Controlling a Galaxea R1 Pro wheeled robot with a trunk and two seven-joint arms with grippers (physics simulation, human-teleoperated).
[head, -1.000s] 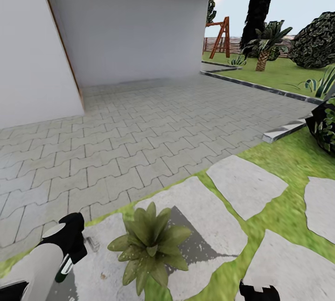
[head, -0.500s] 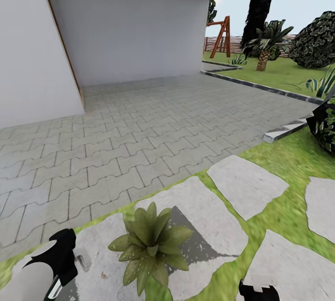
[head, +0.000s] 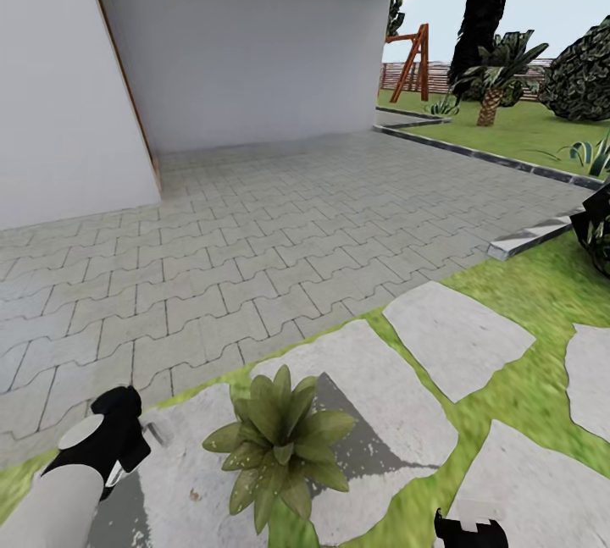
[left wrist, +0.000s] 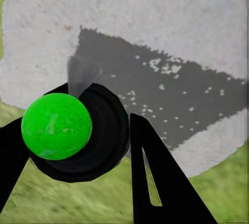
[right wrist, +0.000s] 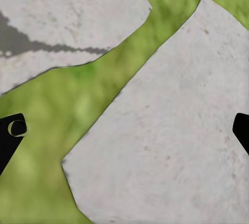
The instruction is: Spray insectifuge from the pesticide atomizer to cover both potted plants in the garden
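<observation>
Since a moment ago the left gripper [head: 119, 438] sits a little higher beside the low green pointed-leaf rosette plant [head: 278, 445], clamped on the black atomizer with glossy green round cap [left wrist: 57, 126]. The plant stands on a pale, rough irregular stepping stone [head: 373, 395] amid grass. The right gripper's [right wrist: 124, 130] black fingers are spread apart.

Home garden beside a house, white walls [head: 237, 40] over a grey interlocking-paver patio [head: 280, 226], green lawn [head: 525, 294] with pale stepping stones [head: 453, 336], wooden swing frame [head: 413, 57], slatted fence [head: 428, 75], palm [head: 491, 78], shrubs
</observation>
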